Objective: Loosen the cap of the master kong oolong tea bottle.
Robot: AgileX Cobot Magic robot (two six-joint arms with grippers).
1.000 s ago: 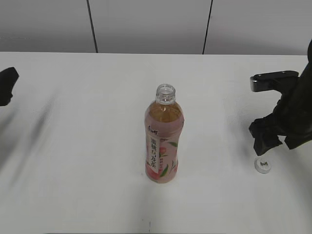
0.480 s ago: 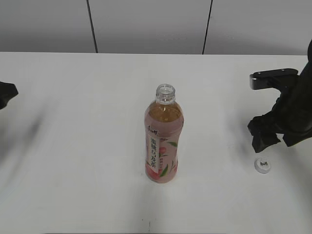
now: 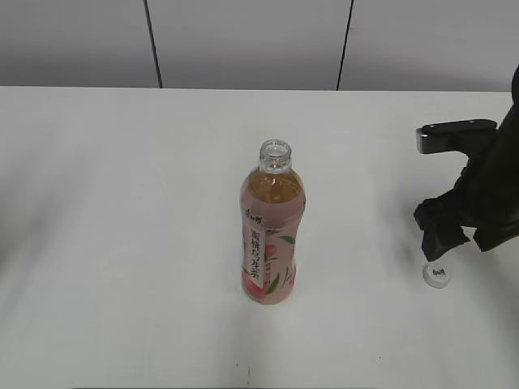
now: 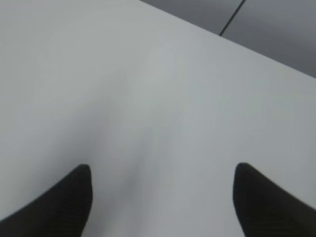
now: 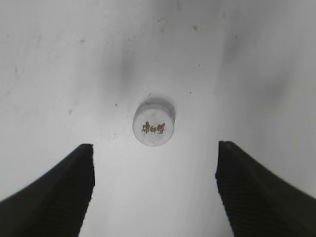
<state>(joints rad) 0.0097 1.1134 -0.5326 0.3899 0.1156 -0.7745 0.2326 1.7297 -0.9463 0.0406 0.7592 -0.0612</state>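
The master kong oolong tea bottle [image 3: 272,231] stands straight up in the middle of the white table [image 3: 122,203], its long side running up and down and its open mouth pointing at the ceiling. It is filled with amber tea nearly up to the neck.

The cap [image 3: 438,276] is off the bottle. It lies flat on the table far to the right, logo side up.

The right gripper [image 5: 154,192] hangs just above the cap. Its 2 fingers [image 5: 54,190] are spread wide and hold nothing.

The left gripper [image 4: 162,197] is spread wide too, over bare table, and holds nothing.
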